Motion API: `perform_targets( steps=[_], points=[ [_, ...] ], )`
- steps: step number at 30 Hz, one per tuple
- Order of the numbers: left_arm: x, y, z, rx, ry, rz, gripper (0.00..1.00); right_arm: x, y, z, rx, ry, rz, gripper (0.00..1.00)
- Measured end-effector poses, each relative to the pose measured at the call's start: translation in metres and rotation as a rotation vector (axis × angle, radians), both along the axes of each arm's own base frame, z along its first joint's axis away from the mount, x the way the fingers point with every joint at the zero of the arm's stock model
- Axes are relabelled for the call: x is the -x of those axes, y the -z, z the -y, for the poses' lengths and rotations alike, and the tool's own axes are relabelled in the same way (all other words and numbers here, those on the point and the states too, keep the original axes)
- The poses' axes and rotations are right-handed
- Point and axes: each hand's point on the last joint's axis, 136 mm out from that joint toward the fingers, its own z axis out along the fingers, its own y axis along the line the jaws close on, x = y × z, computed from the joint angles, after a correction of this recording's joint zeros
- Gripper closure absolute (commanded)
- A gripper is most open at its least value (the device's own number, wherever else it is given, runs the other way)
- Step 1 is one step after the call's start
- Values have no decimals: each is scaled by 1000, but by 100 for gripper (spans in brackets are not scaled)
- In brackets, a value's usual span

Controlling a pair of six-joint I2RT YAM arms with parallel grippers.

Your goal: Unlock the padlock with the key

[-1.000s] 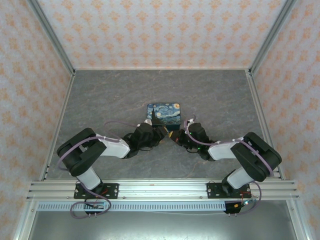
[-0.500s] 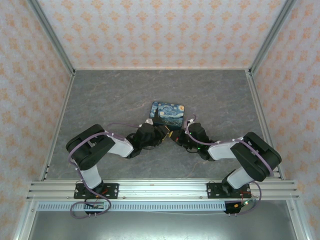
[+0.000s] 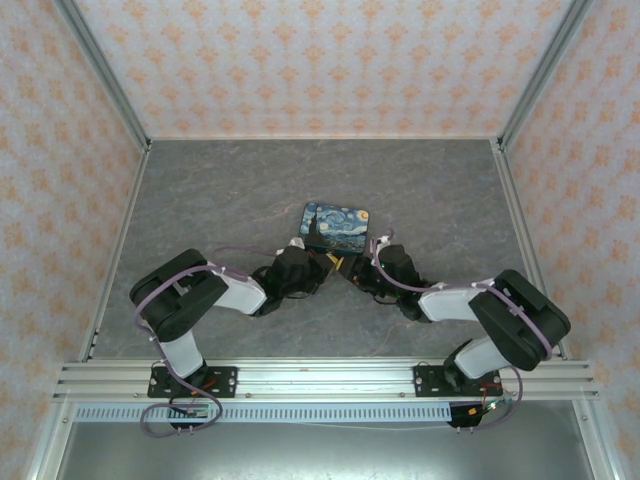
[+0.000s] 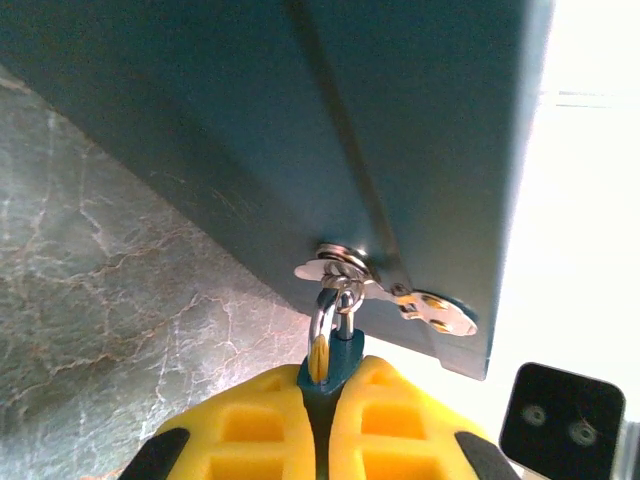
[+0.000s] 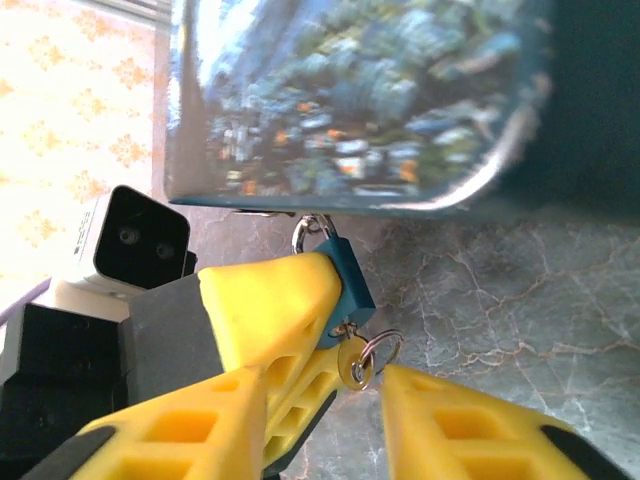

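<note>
Clamping the small teal-blue padlock (image 4: 336, 352) by its body, the left gripper (image 4: 322, 385) has its yellow fingers pressed together. The padlock's grey metal shackle (image 4: 322, 318) hooks the silver hasp (image 4: 345, 262) of the blue swirl-print box (image 4: 250, 120) at 12 o'clock. The right gripper (image 5: 328, 388) stands apart around the tiny brass-coloured key (image 5: 350, 362), which sits at the padlock's 6 o'clock end.

1. The box (image 3: 335, 225) is set on the table (image 3: 200, 200).
2. The padlock (image 5: 345, 280) is hung at the box's near edge, pinched in the left gripper (image 4: 322, 395).
3. The key (image 5: 352, 368) is placed at the padlock's outer end, between the right gripper's (image 5: 330, 400) spread fingers.
</note>
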Motion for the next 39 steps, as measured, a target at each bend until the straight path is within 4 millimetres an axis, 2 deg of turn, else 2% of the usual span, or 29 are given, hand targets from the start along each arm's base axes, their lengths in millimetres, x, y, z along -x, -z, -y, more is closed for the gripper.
perform_targets(
  steps=[2,5,8,14,18,20,24,27,33,36,39],
  points=[
    [1,-3,-1,2,-2,-2,100,0,-5,3,19,0,27,47],
    [3,-6,-2,1,-7,-17,100,0,-15,13,67,13,82,40],
    [5,-7,-5,2,-16,-41,100,0,-33,25,130,24,177,28],
    [9,-12,-8,7,-50,-118,100,5,-83,43,268,-28,482,24],
    [13,-14,-12,23,-85,-181,100,9,-105,40,366,-112,663,23],
    [16,-12,-15,28,-104,-216,100,12,-109,36,418,-166,745,24],
    [24,-4,-22,19,-144,-296,100,32,-106,16,555,-329,921,23],
    [27,-8,-24,16,-165,-337,100,44,-99,3,667,-437,1044,24],
    [30,-21,-26,15,-181,-376,100,44,-64,3,919,-575,1144,24],
    [33,-21,-26,9,-182,-396,100,44,-45,3,1004,-638,1157,25],
    [36,-19,-27,-1,-180,-421,100,43,-36,-1,1045,-672,1172,29]
  ],
)
